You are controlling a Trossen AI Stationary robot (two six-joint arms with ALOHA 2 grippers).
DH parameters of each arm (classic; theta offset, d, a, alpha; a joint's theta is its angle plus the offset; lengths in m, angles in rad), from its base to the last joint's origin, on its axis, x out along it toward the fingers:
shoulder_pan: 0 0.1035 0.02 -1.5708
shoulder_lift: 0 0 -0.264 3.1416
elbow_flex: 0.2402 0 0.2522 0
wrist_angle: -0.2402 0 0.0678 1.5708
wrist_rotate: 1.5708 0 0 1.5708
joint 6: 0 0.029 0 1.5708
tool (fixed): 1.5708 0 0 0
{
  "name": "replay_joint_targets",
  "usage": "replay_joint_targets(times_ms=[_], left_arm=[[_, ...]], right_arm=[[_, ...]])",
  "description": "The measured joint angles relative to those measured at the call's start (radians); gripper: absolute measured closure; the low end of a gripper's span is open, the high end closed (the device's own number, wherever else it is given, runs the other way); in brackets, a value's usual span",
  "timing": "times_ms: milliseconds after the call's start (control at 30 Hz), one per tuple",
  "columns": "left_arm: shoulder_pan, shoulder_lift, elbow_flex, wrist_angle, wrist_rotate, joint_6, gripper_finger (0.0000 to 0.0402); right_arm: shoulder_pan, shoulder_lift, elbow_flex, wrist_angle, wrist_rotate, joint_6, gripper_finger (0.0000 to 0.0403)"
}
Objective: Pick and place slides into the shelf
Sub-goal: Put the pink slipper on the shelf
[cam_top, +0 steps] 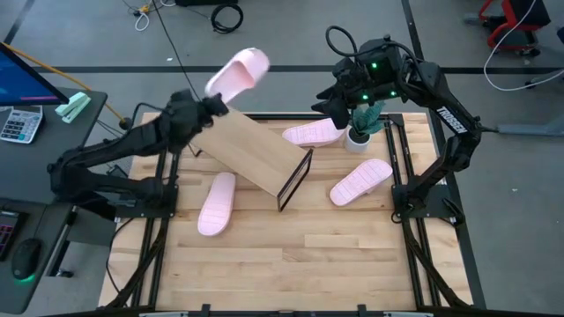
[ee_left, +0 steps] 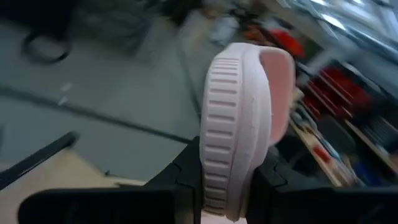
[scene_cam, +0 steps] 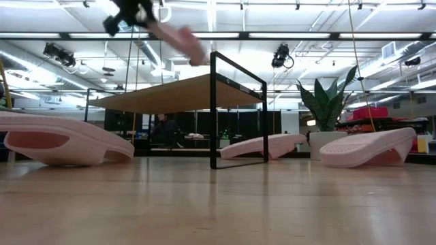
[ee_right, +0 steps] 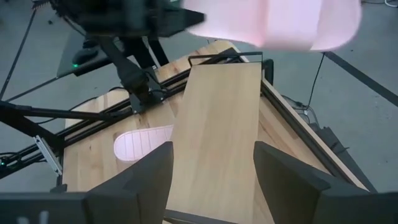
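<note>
**One slide aloft above the shelf, three on the bench**

A slatted wooden bench (cam_top: 291,255) stands on a grey floor, with a desk holding a calculator (cam_top: 19,123) off its left edge. In the low view a lit room with ceiling lamps stretches behind it.

The shelf (cam_top: 251,151) sits on the back half of the bench, near the middle, turned at an angle to the bench edges. Its light plank top is bare, and one black wire end frame faces the front right.

The left gripper (cam_top: 214,104) is raised above the shelf's back-left end. Its fingers (ee_left: 186,177) are clamped on the heel end of a pale pink slide (cam_top: 238,73), which juts out past the back edge of the bench. In the left wrist view the ribbed sole of this slide (ee_left: 233,124) stands on edge between the dark fingers.

Three more slides lie on the bench. One (cam_top: 217,203) lies lengthwise near the left edge, just in front of the shelf. One (cam_top: 313,134) lies close to the back edge, right of the shelf. One (cam_top: 360,181) lies near the right edge.

A small potted plant (cam_top: 363,123) stands at the back right corner. The right gripper (cam_top: 337,101) hovers above that area, its fingers (ee_right: 140,177) spread wide and holding nothing, pointed along the shelf top (ee_right: 217,124).
</note>
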Motion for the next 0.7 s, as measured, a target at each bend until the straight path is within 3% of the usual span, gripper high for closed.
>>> replay_joint_targets(times_ms=[100,200,333,433,700], left_arm=[[0.076,0.007,-0.063,0.046,0.092,-0.135,0.0326],[0.107,0.006,-0.183,0.210,0.168,-0.262,0.0326],[0.097,0.004,-0.340,0.414,0.129,-0.431,0.0326],[0.046,0.004,-0.400,0.411,0.031,-0.528,0.0326],[-0.067,-0.087,-0.410,0.210,-0.065,-0.662,0.0326]], right_arm=[[0.000,0.000,0.000,0.000,0.000,-0.001,0.0178],[0.000,0.000,0.000,0.001,0.000,-0.001,0.0183],[0.000,0.000,0.000,0.002,0.000,-0.001,0.0192],[0.000,0.000,0.000,0.002,0.000,0.001,0.0196],[0.000,0.000,0.000,0.004,0.004,0.014,0.0197]])
